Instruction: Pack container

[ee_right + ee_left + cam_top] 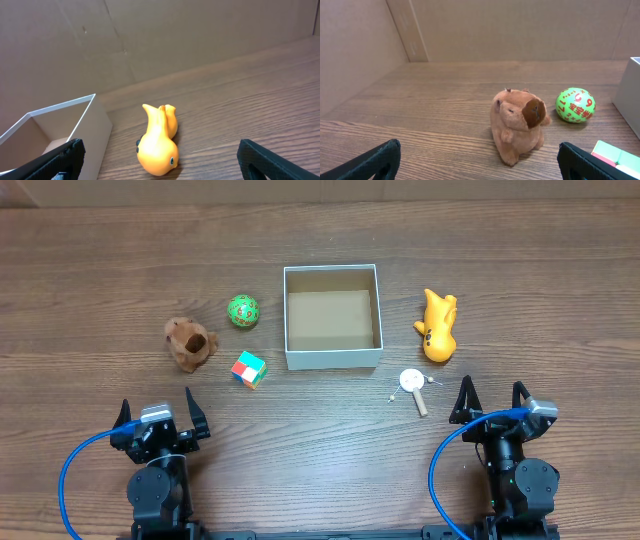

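Start of packing, nothing in yet: container sits empty mid-table, toys lying on both sides. Left gripper and right gripper are spread wide at the near edge, holding nothing. Next, probably: reach for the brown plush on the left or the yellow toy on the right and grasp it.

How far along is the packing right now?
Nothing done: the container holds nothing. Nothing in hand: left gripper and right gripper both sit open, apart from the toys. All five lie outside: brown plush, green ball, cube, yellow toy, white rattle.
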Motion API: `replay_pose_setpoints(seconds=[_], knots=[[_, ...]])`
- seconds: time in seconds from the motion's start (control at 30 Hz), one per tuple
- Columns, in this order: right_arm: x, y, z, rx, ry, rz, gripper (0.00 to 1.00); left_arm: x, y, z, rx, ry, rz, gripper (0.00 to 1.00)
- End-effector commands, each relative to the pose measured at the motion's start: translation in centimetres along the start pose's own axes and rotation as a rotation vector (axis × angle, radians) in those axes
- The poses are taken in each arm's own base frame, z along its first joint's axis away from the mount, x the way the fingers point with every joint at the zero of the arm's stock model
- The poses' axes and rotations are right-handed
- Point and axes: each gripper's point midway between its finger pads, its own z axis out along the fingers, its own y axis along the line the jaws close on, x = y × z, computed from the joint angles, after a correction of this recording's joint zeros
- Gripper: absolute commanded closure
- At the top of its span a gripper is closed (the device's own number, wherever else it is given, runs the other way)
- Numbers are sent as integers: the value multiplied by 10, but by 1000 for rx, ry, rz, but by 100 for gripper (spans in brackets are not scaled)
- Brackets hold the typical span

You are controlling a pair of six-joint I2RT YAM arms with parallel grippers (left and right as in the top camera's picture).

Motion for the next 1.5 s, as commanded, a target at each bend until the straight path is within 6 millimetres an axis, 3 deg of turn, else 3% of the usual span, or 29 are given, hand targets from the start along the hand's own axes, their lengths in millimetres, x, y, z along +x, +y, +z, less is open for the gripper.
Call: replay_pose_setpoints(seconds=[0.0,0.1,0.2,0.3,0.43,0.57,0.67,0.73,0.8,0.97,1.23,1.47], knots=[[-7,-1,0,7,-41,3,0,1,2,0,-13,1,13,0],[-22,-7,-1,46,-108,5,0,1,2,0,-13,1,13,0],[-40,15,-4,-68,-171,-19,0,1,2,0,-13,1,13,0],[-54,22,-8,-88,-174,-21,0,1,2,0,-13,1,13,0],[-75,22,-11,-37,-126,-28,0,1,2,0,-13,1,13,0],[-111,32,-7,-19,-69,-93,0,1,2,0,-13,1,13,0],[-134,39,4,5,36,-156,0,1,2,0,-13,1,13,0],[-138,40,16,19,116,-196,0,1,2,0,-13,1,13,0],[-133,41,34,27,238,-235,0,1,2,0,-13,1,13,0],[-85,50,86,-51,542,-224,0,1,2,0,-13,1,13,0],[7,45,133,-121,792,-160,0,1,2,0,-14,1,13,0],[32,31,162,-85,796,-177,0,1,2,0,-13,1,13,0]])
